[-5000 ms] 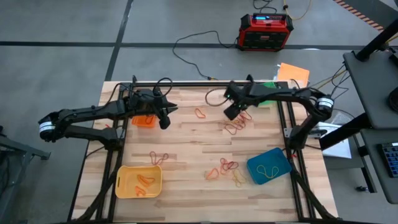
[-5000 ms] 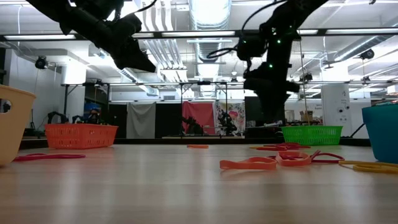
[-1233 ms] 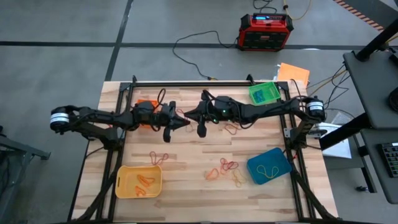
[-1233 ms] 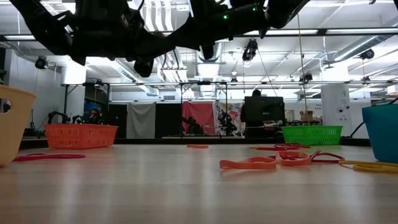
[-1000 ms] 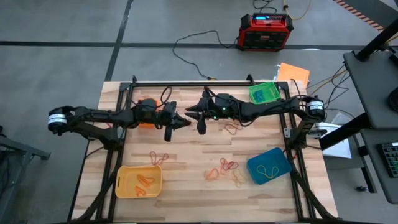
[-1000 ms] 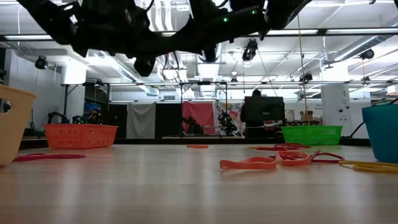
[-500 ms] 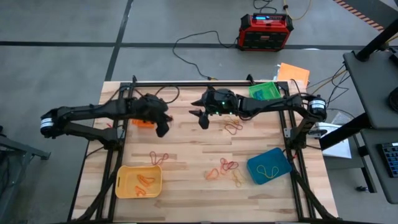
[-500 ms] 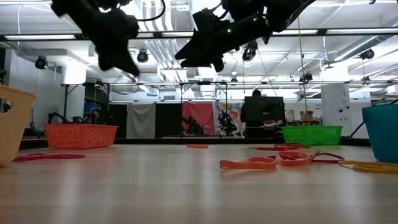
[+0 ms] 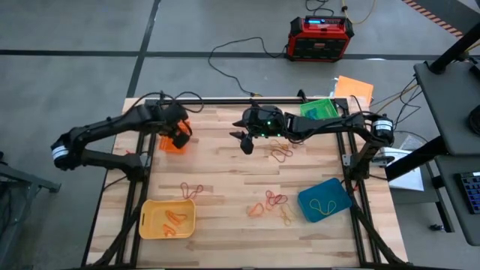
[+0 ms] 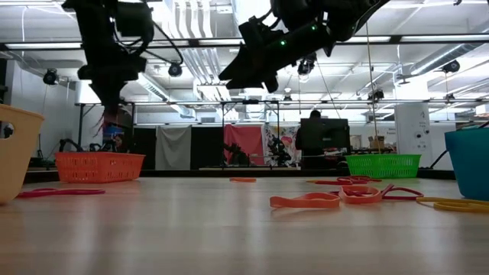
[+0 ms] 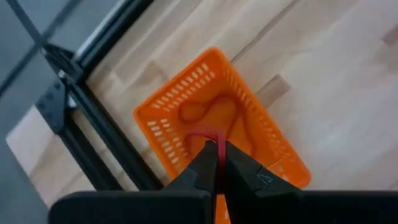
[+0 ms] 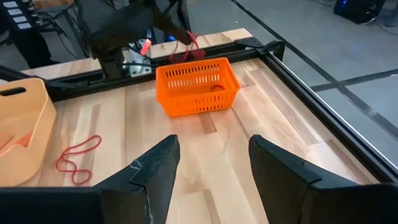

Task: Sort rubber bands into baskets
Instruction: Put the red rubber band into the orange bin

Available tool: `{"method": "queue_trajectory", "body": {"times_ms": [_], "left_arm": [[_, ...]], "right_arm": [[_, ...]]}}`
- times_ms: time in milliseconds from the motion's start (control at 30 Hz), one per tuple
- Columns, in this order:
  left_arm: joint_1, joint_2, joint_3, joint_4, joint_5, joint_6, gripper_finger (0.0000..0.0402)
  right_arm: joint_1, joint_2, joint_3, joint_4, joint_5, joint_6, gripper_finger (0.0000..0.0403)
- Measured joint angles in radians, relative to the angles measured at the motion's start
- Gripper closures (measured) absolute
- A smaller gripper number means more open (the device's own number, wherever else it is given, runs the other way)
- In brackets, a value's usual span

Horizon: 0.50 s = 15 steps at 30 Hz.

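My left gripper [image 9: 180, 138] stands over the orange basket [image 9: 172, 145] at the table's far left, shut on a red rubber band [image 11: 202, 135]. It also shows in the low view [image 10: 107, 113]. The basket holds an orange band [image 11: 208, 112]. My right gripper [image 9: 244, 143] is open and empty, high above the table's far middle; its wrist view [image 12: 211, 155] looks toward the orange basket [image 12: 198, 86]. Loose bands [image 9: 282, 154] [image 9: 191, 189] [image 9: 271, 201] lie flat on the wood. The green basket [image 9: 319, 111], blue basket [image 9: 324, 199] and yellow basket [image 9: 166, 219] stand on the table. My left gripper pinches the red rubber band's upper part [image 11: 211, 142] between its two fingertips. The fingers come from above, pointing down. The band hangs slack below them [image 12: 188, 42], over the orange basket's open top.
The blue basket holds a yellow band; the yellow basket holds orange ones. A black frame rail [image 9: 225, 100] runs along the far edge, with rails down both sides. A red-black box [image 9: 321, 37] and cables lie on the floor beyond. A person [image 10: 313, 141] stands in the room behind.
My left gripper has drawn away from my right gripper at the table's far middle. It has gone toward the left and far edges, tipped to point down, and carried the red band over the orange basket. My right gripper has stayed nearly in place.
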Motion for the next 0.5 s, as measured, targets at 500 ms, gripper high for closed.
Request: {"method": "queue_trajectory", "body": {"times_ms": [500], "left_arm": [[0.071,0.133,-0.041,-0.074,0.035,-0.036,0.0401]], "right_arm": [[0.000,0.000,-0.002,-0.011,0.000,-0.008,0.0215]]}}
